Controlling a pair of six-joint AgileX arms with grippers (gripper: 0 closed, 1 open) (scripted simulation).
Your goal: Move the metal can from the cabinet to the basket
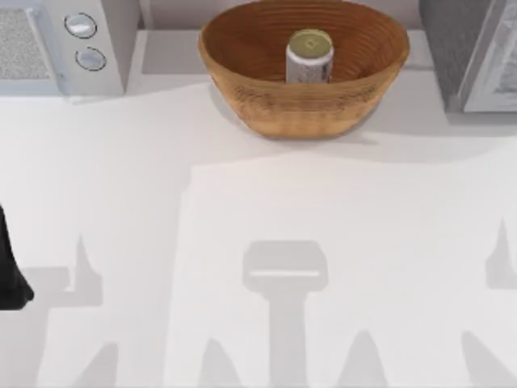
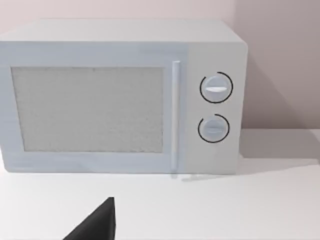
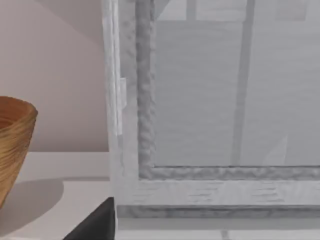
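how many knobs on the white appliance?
2. Both sit on the white appliance, on the panel beside its door: the upper knob directly above the lower knob. In the top view the appliance stands at the table's far left corner.

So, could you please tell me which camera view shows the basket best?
The top view: the whole basket shows, with the metal can upright inside. The right wrist view catches one edge of it beside the cabinet; the left wrist view faces the microwave.

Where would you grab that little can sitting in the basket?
Probably from straight above. The metal can stands upright inside the basket, whose high woven wall blocks its lower sides. Fingers could close across the round sides just below the gold top, which rises clear.
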